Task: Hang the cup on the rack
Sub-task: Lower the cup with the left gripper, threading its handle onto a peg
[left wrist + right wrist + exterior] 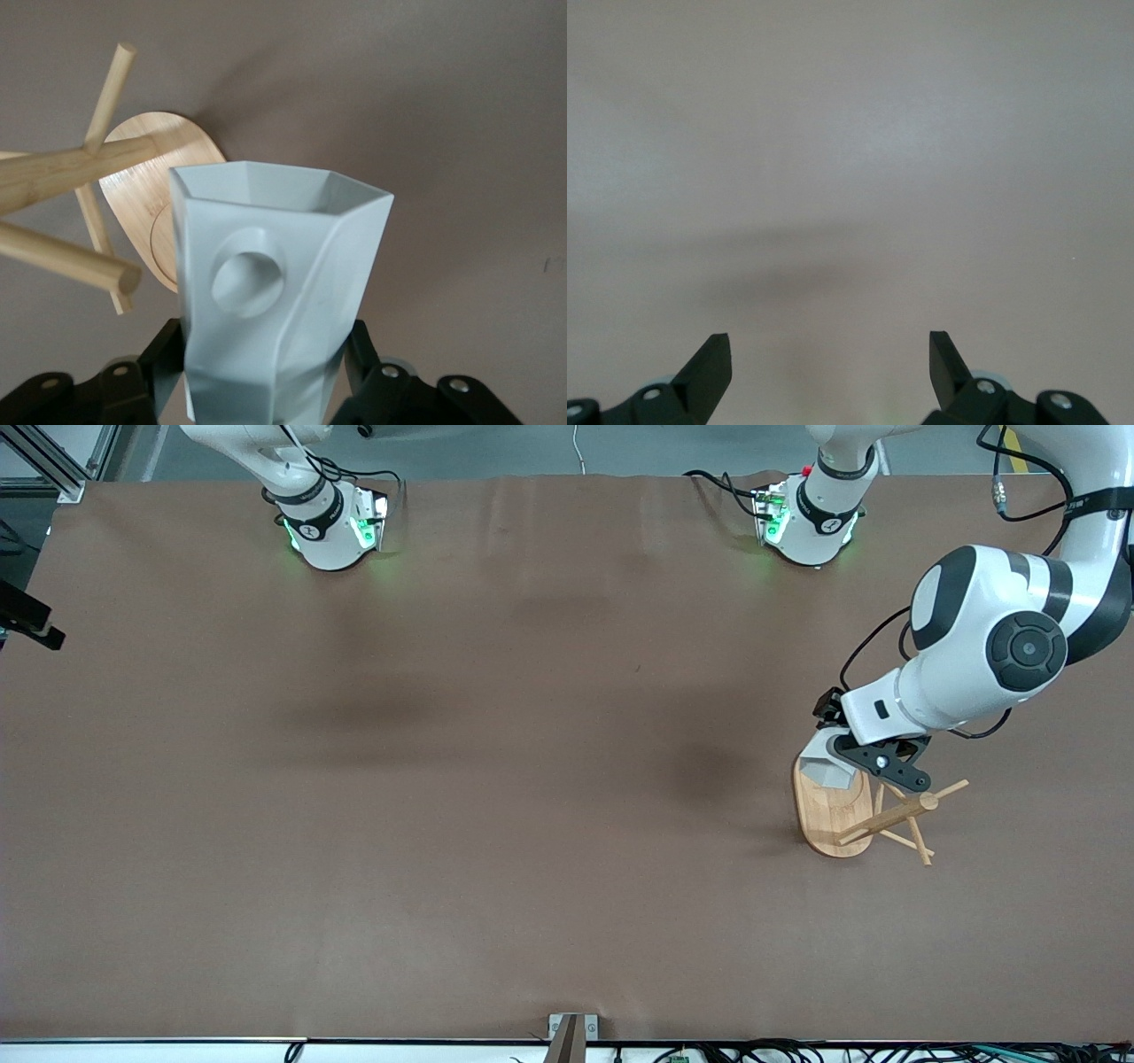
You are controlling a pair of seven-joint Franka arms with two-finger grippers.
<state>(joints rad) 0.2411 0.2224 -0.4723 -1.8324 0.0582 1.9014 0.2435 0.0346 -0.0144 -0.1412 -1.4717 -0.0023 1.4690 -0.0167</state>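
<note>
Front view: left gripper (852,766) holds cup (827,769) over rack (873,810) base.

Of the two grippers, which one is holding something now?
The left gripper: it is shut on the white cup, over the rack. The right gripper waits open, with only bare table between its fingers.

The brown surface (496,779) lies bare from the right arm's end across its middle, so a claw could pass freely there. The one obstacle stands toward the left arm's end: the rack (873,815), its thin pegs (948,788) jutting out at angles from the central post. The left claw (849,732) hangs over the rack's oval base, clamped on the cup (824,771), which fills the room beside the pegs. The right claw (831,363) hangs spread over bare surface.
</note>
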